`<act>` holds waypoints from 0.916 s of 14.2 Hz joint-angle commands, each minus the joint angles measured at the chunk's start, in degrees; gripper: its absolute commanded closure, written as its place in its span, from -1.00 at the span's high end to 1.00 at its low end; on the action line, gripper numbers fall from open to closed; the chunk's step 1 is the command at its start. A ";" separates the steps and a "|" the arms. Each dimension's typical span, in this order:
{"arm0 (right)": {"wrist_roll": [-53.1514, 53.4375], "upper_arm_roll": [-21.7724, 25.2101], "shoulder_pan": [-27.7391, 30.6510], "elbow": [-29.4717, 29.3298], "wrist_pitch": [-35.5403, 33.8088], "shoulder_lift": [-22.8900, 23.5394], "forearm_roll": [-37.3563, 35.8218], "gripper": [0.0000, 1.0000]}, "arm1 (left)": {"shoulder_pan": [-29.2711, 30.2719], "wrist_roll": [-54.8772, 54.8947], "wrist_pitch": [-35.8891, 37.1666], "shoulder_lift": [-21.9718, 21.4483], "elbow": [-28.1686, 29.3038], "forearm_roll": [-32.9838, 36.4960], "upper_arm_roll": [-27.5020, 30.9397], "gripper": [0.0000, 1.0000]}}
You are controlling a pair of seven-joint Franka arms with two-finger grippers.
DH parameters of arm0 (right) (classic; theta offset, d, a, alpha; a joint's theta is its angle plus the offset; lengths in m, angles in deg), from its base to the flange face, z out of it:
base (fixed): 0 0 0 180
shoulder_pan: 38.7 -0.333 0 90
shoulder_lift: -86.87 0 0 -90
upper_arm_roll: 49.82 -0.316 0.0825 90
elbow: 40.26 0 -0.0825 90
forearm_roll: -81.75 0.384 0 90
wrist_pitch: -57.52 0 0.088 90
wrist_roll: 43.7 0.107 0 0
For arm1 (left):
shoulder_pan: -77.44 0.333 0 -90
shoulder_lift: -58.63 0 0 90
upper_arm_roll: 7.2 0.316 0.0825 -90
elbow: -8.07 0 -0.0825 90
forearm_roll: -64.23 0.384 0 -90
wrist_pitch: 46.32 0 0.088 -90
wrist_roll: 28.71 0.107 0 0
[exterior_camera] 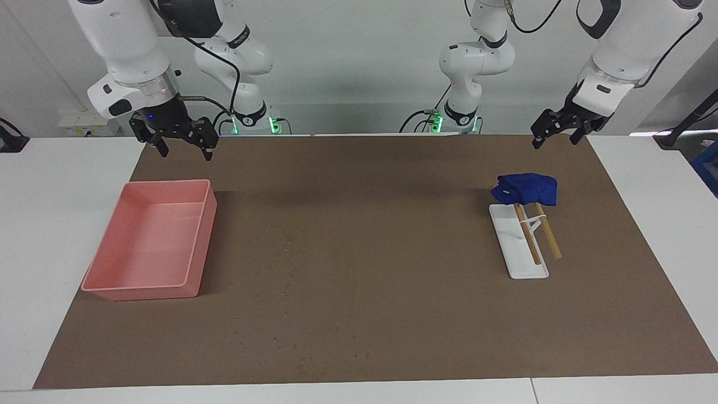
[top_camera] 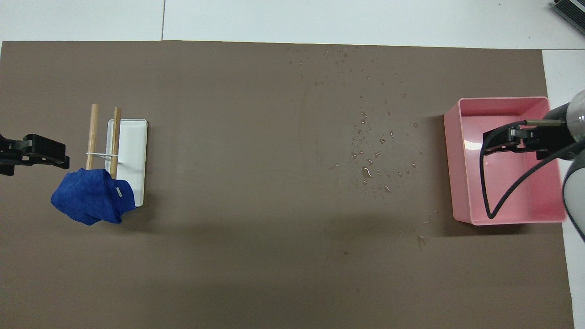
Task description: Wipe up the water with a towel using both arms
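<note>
A brown mat (exterior_camera: 392, 252) covers most of the white surface (exterior_camera: 56, 224), and everything stands on the mat. At the left arm's end lies 1 white tray (exterior_camera: 516, 247) with 2 wooden sticks (exterior_camera: 537, 233) tied by a white band. The sticks rest partly on the tray, and their ends nearer the robots disappear under the towel (exterior_camera: 526, 188). The towel is 1 deep-blue bundle with a small white tag, sitting on the mat and over the tray's end nearer the robots.

At the right arm's end stands 1 pink bin (exterior_camera: 151, 241), rectangular and open on top, with nothing visible in it. The water (top_camera: 372, 155) is a scatter of many tiny droplets on the mat, beside the bin toward the middle of the surface; the scatter runs out to the mat's edge farthest from the robots. Droplets and towel are well apart, with bare mat between them.

There are 2 arms. The left gripper (exterior_camera: 555, 136) hangs over the mat, near the towel but not touching it. Its jaws are released and hold nothing. The right gripper (exterior_camera: 182, 147) hangs high up near the bin, jaws spread wide and empty. In the overhead view it overlaps the bin, and a black cable (top_camera: 498, 192) loops in front of the bin's inside. Nothing stands between either gripper and the things below it.
</note>
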State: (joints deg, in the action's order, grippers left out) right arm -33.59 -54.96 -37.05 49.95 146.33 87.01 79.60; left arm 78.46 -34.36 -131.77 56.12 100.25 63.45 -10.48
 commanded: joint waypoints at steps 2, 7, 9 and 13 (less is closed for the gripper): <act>3.51 -0.40 0.10 0.24 -0.40 -0.14 0.48 1.00 | -0.58 0.03 -1.12 -1.53 1.94 -0.54 0.55 1.00; 6.33 -0.49 -0.34 1.03 0.13 -0.58 0.40 1.00 | -0.58 -0.23 -1.12 -1.62 2.03 -0.63 0.64 1.00; 6.33 -0.66 -0.34 1.38 0.13 -0.67 0.40 1.00 | 0.03 -0.50 -0.95 -1.62 2.03 -0.63 0.73 1.00; 5.71 -0.75 -0.25 1.82 0.22 -0.93 0.40 1.00 | 1.17 -2.42 -0.86 -1.97 2.73 0.34 1.25 1.00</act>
State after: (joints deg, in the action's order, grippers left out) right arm -28.21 -55.36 -37.61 50.46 146.33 87.01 79.60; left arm 78.64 -35.43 -131.80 56.12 100.38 63.52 -9.39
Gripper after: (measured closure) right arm 0.000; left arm 0.000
